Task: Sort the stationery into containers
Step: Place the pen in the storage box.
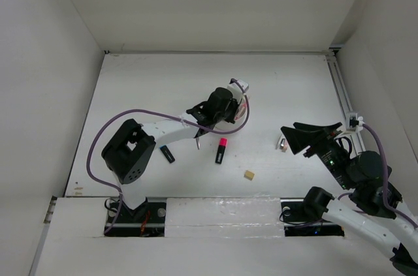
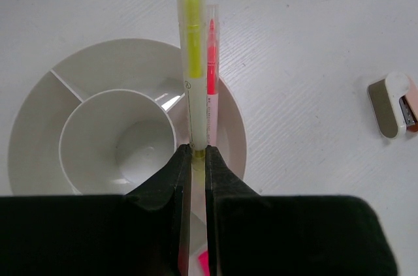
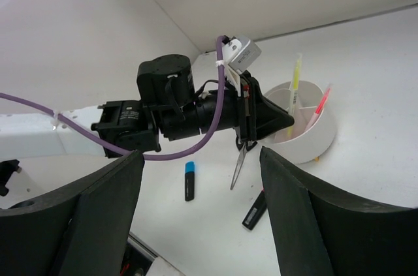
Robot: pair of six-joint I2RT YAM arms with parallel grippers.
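Observation:
The round white organiser stands at the table's middle, mostly under my left gripper in the top view. My left gripper is shut on a thin yellow pen, which stands in an outer compartment beside a red pen. On the table lie the scissors, a blue-capped highlighter, a pink-capped highlighter and a tan eraser. A pink and white stapler lies just before my right gripper, which is open and empty.
White walls close in the table on the left, back and right. The left arm's purple cable loops over the table's left half. A rail runs along the right edge.

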